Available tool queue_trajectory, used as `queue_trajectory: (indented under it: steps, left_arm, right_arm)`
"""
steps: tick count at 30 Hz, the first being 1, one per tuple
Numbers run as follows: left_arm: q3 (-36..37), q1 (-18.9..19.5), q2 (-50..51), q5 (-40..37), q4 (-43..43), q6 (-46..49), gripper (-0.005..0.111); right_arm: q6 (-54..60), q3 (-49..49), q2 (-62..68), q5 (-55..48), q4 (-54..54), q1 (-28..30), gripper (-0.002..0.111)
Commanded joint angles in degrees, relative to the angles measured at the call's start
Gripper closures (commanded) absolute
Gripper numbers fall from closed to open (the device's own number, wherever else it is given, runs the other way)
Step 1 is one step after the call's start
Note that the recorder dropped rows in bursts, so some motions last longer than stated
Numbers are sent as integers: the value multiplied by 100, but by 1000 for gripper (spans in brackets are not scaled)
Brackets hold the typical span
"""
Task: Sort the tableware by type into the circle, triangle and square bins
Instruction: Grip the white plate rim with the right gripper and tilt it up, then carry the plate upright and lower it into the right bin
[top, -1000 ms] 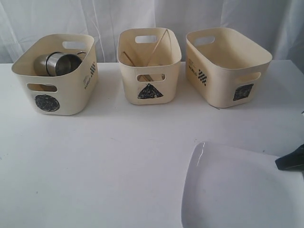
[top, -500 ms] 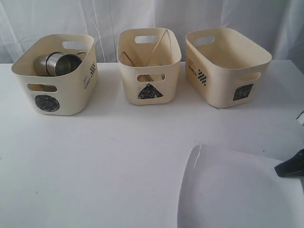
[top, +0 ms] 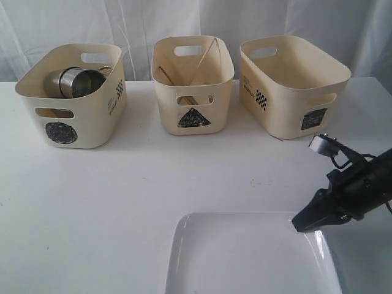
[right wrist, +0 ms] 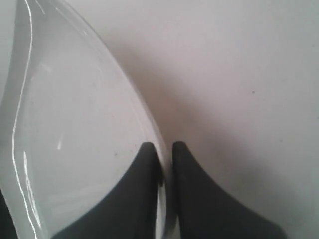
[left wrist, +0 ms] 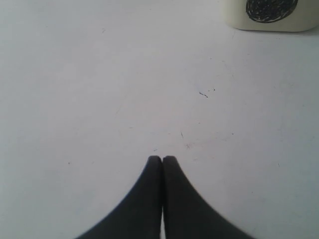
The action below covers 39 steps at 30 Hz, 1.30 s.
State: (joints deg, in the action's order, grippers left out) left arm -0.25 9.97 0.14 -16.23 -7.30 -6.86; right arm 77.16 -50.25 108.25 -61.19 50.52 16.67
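Key relation: the white square plate lay on the near side of the square bin, well apart from it. The right pincer sat between the two, at the plate corner closest to that bin.
Right pincer: nearly closed, pinching the plate's rim, one finger on the inner face and one on the outer.
Plate body: it extended from the grip away from the square bin, towards the near desk edge.
Plate contact: whether it rested on the desk or hung just clear could not be told.
Left pincer: fingers pressed together with nothing held, over bare desk near the circle bin. That was the bin farthest from the square bin.
Nearer arm: the right one, judged the only arm placed for this move.
Axis: the plate had equal sides and so no long axis. The square bin's mouth ran longer front to back.
Judgement: the plate looked broad against that mouth and would probably have to go in on edge.
Plate material: glossy white glaze, a thin raised rim and rounded corners. Likely slippery in a rim pinch.
Bins: matt cream plastic, rounded, with cut-out handles.
Other contents: steel mugs in the circle bin, and wooden chopsticks in the triangle bin next to the square bin.
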Motion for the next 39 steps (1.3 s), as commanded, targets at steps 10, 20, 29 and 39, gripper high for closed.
queue_trajectory:
  steps: [10, 20, 29, 39]
  left_arm:
    - [25, -36, -14, -3, -8, -20, 107]
    - [25, -36, -14, -3, -8, -20, 107]
    - [25, -36, -14, -3, -8, -20, 107]
    - [25, -36, -14, -3, -8, -20, 107]
  right_arm:
    - [-834, -993, -376, -878, 1027, -19, 108]
    - [-1500, -1558, -619, -878, 1333, -19, 108]
    - [-2697, -2337, -927, -878, 1551, -19, 108]
    - [-3244, -3713, -941, -878, 1829, 248, 108]
